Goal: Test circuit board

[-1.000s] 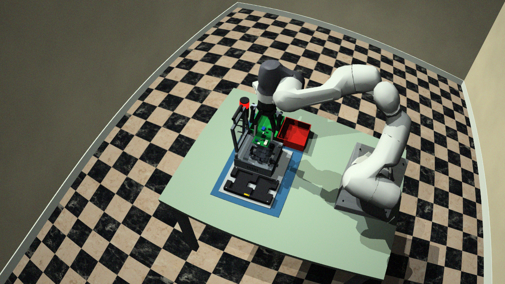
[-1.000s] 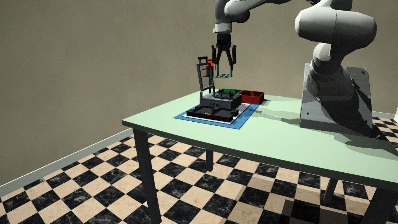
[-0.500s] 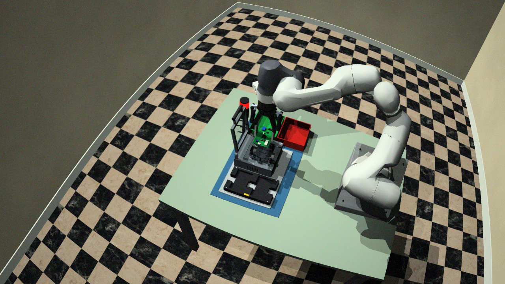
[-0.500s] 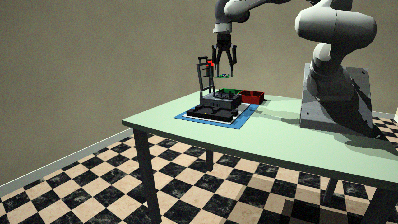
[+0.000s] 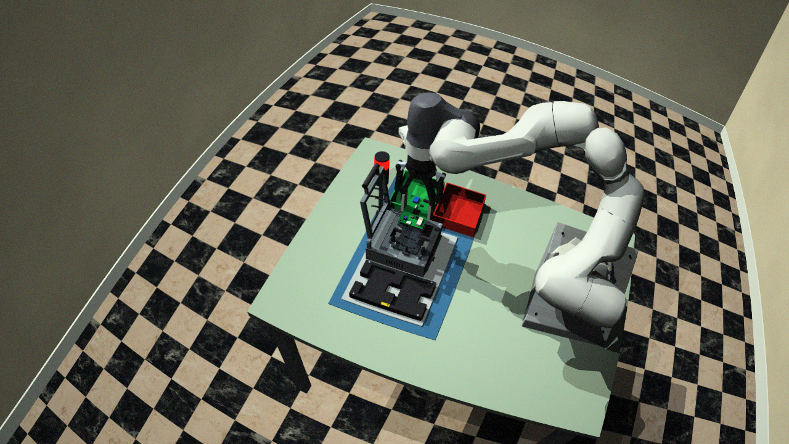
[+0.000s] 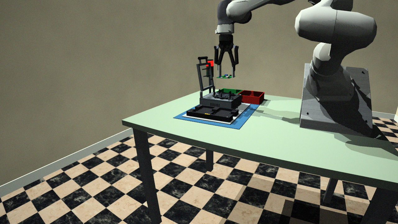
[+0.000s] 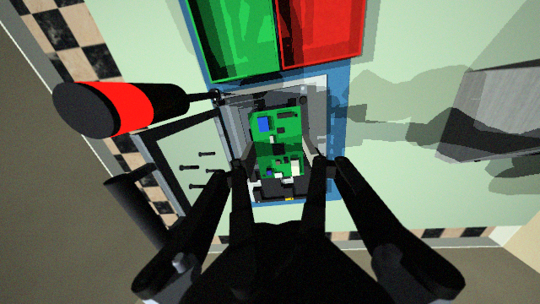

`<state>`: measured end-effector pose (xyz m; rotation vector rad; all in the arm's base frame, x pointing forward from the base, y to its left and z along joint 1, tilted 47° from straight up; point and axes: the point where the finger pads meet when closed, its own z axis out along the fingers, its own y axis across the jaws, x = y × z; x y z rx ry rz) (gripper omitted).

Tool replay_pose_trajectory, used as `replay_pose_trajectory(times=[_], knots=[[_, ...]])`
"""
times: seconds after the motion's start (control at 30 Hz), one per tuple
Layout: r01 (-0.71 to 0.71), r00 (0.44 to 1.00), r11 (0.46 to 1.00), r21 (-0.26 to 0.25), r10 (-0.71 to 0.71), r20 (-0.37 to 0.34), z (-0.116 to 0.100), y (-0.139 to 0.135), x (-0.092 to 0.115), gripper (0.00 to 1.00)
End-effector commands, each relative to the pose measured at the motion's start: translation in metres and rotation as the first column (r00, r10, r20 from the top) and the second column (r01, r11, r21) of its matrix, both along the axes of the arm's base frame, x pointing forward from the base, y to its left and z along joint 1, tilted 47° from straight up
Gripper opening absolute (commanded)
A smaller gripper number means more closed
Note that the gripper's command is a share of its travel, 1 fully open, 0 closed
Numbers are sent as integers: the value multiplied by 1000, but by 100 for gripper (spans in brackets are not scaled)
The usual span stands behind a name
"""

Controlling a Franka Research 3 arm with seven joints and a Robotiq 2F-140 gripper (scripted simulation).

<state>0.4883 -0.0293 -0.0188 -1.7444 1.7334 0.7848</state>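
My gripper is shut on the green circuit board and holds it level, high above the tester. The board also shows in the wrist view, gripped by its long edges, white connector end toward the camera. In the overhead view the board hangs over the tester's far end. The tester is empty and its lid stands open, upright. The signal tower shows red; it also shows in the wrist view. The red bin and the green bin stand side by side behind the tester.
The black tray lies in front of the tester on a blue mat, both pockets empty. The upright lid frame and its handle rise just left of the gripper. The arm's base stands at the table's right.
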Motion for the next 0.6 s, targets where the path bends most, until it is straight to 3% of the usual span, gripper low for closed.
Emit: replay_pose_trajectory(times=[0.0, 0.13, 0.57], knots=[[-8, 1000, 1000, -1, 8, 12, -13, -8, -7, 46], [-8, 1000, 1000, -1, 8, 12, -23, -13, -12, 46], [-8, 1000, 1000, -1, 8, 12, -103, -52, -56, 46]])
